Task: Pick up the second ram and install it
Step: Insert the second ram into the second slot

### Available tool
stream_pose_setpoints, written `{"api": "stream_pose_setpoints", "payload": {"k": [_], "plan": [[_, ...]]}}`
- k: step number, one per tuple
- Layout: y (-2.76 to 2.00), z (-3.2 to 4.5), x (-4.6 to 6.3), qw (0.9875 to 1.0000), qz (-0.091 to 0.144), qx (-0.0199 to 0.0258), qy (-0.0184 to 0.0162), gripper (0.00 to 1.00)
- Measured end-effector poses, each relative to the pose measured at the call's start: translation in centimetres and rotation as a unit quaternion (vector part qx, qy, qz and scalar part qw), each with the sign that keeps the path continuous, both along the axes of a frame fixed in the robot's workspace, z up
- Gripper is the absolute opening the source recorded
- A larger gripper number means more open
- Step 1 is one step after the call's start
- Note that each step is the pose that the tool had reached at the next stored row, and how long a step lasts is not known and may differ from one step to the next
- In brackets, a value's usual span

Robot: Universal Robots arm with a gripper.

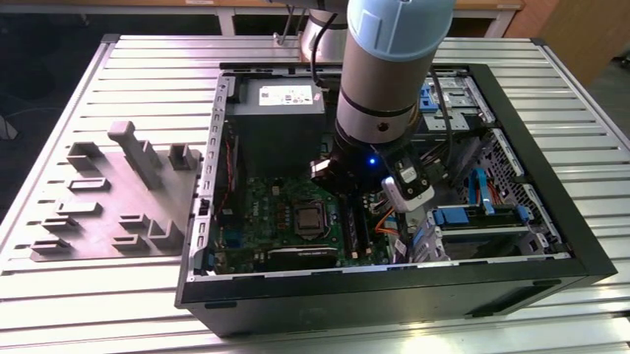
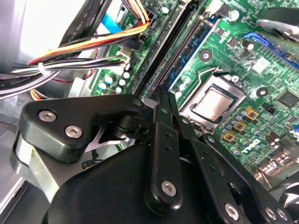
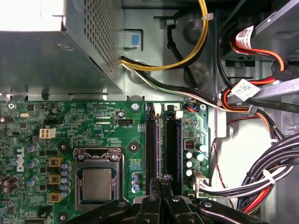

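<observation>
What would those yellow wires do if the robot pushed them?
Probably bend and flop: the yellow wires sag in a loose curve. They'd likely swing back, since a white tie bunches them. They look thin, so probably light.

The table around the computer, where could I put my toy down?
On the ribbed metal table, the strip between the grey fixture plate and the far edge is bare, and so is the near strip in front of that plate. Inside the computer case it is crowded: motherboard, cables and the arm's tool.
</observation>
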State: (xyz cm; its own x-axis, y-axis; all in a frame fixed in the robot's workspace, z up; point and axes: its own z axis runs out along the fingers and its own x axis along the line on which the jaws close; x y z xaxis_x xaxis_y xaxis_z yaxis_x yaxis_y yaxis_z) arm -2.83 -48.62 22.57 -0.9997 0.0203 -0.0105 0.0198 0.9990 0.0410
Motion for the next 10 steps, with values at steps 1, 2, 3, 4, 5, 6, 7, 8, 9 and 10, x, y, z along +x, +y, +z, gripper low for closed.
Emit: {"api": "stream_pose_setpoints", "payload": {"k": [1, 2, 3, 4, 5, 6, 7, 8, 9, 10], "plan": [[0.01, 0.0, 0.0, 1.0, 0.0, 0.0003, 0.0, 0.11], [0.01, 0.0, 0.0, 1.0, 0.0, 0.0005, 0.0, 0.11], [0.02, -0.01, 0.0, 1.0, 0.0, 0.0008, 0.0, 0.11], [0.04, -0.03, 0.0, 1.0, 0.0, 0.0009, 0.0, 0.11], [0.05, -0.04, 0.0, 1.0, 0.0, 0.0009, 0.0, 0.11], [0.06, -0.05, 0.0, 1.0, 0.0, 0.0009, 0.0, 0.11], [0.06, -0.08, 0.0, 1.0, 0.0, 0.0009, 0.0, 0.11], [0.06, -0.13, 0.0, 1.0, 0.0, 0.001, 0.0, 0.11], [0.06, -0.18, 0.0, 1.0, 0.0, 0.001, 0.0, 0.11], [0.06, -0.23, 0.0, 1.0, 0.0, 0.001, 0.0, 0.11]]}}
